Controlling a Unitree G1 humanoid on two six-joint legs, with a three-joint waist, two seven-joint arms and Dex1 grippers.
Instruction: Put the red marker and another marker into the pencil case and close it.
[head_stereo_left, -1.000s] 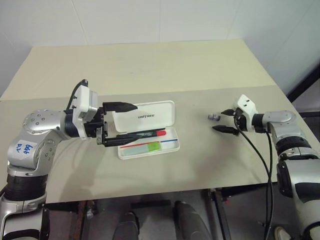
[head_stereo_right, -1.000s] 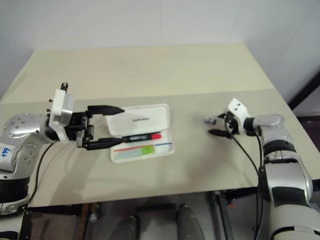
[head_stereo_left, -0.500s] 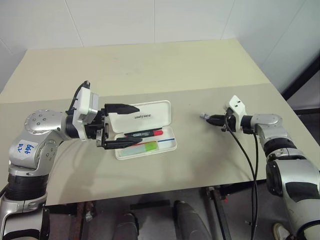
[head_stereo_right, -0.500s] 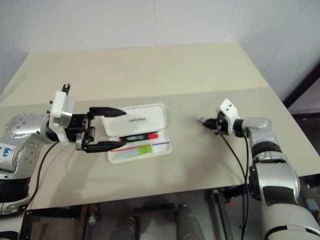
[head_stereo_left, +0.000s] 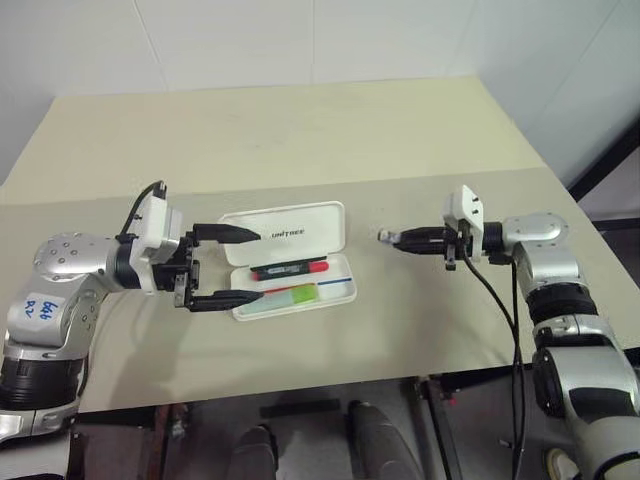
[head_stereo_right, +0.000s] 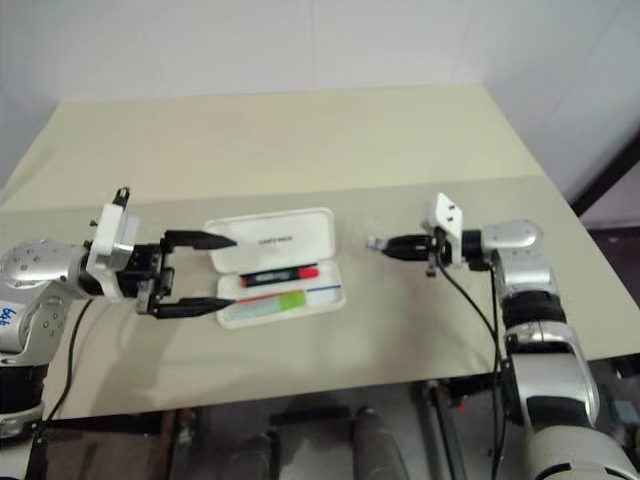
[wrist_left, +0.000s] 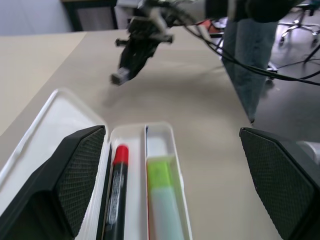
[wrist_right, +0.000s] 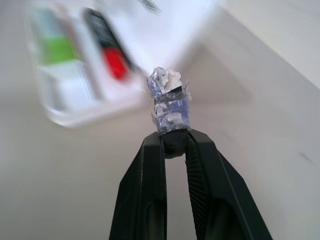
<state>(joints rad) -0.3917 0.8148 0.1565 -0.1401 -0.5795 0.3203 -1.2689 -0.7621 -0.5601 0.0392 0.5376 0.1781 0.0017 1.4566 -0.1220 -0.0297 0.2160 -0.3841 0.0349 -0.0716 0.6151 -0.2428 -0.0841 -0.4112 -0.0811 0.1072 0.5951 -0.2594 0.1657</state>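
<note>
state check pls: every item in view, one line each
pencil case: open, lid up, on table
red marker: lying inside the case
green marker: lying inside the case
small silver object: pinched at right gripper's tip
left gripper: open, at the case's end
right gripper: shut on the silver object

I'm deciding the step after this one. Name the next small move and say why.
Probably carry the right gripper on toward the open case and let go of the small silver object over the tray. It is pinched at that gripper's tips, clear of the table. The red marker and green marker already lie inside, and the left gripper is open beside the case.
</note>
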